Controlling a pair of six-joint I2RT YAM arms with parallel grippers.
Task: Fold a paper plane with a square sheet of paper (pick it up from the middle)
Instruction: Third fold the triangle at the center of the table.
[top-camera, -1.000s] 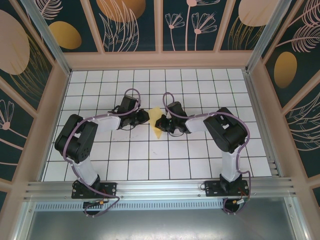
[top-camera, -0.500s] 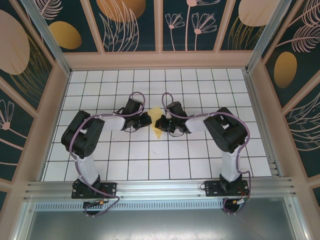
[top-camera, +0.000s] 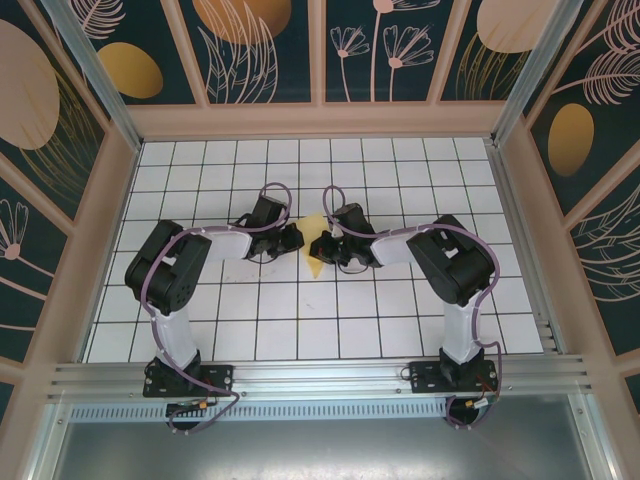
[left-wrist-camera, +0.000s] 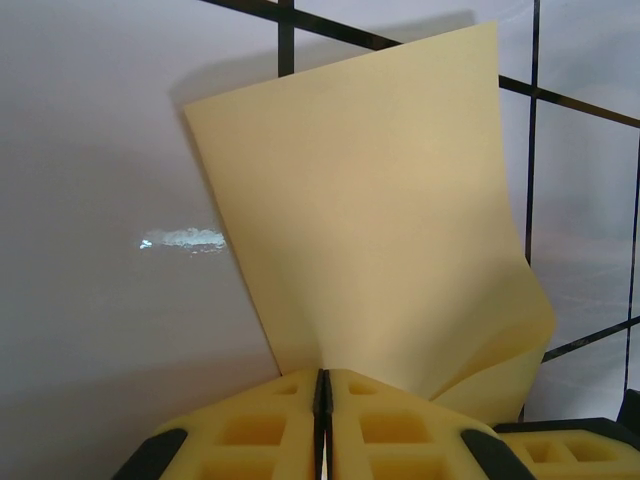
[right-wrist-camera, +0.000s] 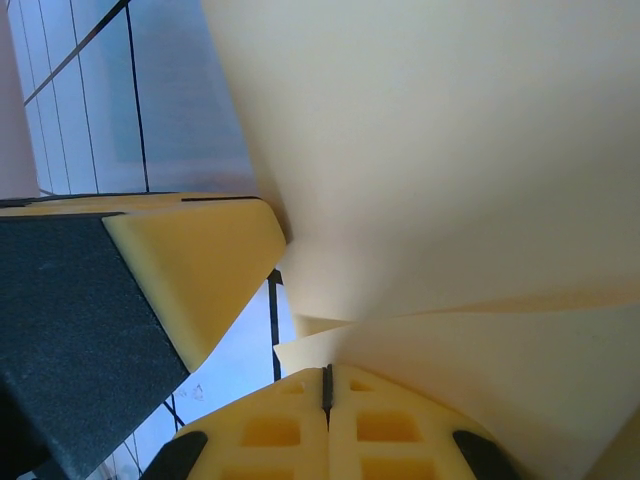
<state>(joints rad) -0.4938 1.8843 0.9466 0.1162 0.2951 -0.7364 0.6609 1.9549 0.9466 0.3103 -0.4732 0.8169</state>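
At the middle of the gridded table (top-camera: 400, 320), my left pincer (left-wrist-camera: 322, 385) is clenched on one edge of the square sheet of paper (left-wrist-camera: 370, 230), which rises curled and bent from its yellow pads. My right pincer (right-wrist-camera: 326, 385), facing it from the other side, is clamped tight on the same sheet. The paper stands between the two, one corner pointing toward my bases.
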